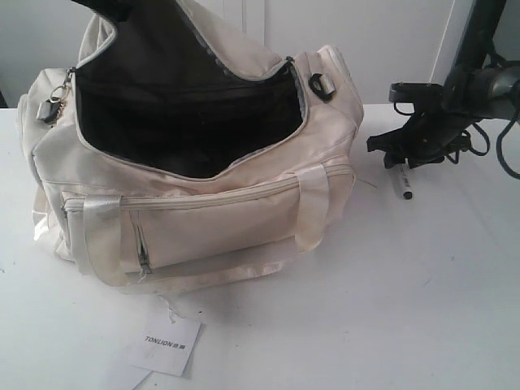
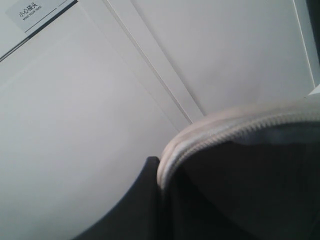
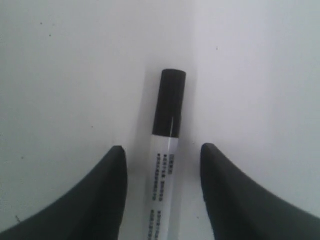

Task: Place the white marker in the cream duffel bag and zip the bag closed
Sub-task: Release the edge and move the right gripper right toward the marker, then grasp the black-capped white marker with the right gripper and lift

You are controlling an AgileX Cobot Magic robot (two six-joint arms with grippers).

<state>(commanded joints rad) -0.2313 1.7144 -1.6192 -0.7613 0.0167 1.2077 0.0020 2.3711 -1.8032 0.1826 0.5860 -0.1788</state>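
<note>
**Right gripper** (image 3: 162, 147): two dark, smooth, tapering fingers (image 3: 102, 200), spread apart and gripping nothing. Between them, clear of both, the white marker (image 3: 164, 167) lies flat on the matt white table (image 1: 366, 309). It has a slim, round, white-grey barrel and a matt black cap that points away from the wrist. Rows of small black print run along the barrel, too fine to read.

**Cream duffel bag** (image 1: 203, 219): on the same table, well apart from the right gripper. The fabric is soft with a slight sheen. It has satin-like strap handles, a zipped front pocket and a black clip on the end nearer that gripper. The top flap is raised and the main compartment stands open. The lining is dark and no contents can be made out.

**Left gripper** (image 2: 159, 175): two dark fingers show, pressed against the flap's cream piped edge beside the zip teeth. It pinches the flap and holds it up.

**Writing:** a white paper tag (image 1: 165, 344) on the table by the bag, far from both grippers, reads "TONLION". A wall sign (image 2: 35, 12) beyond the left gripper reads "小心碰头".
</note>
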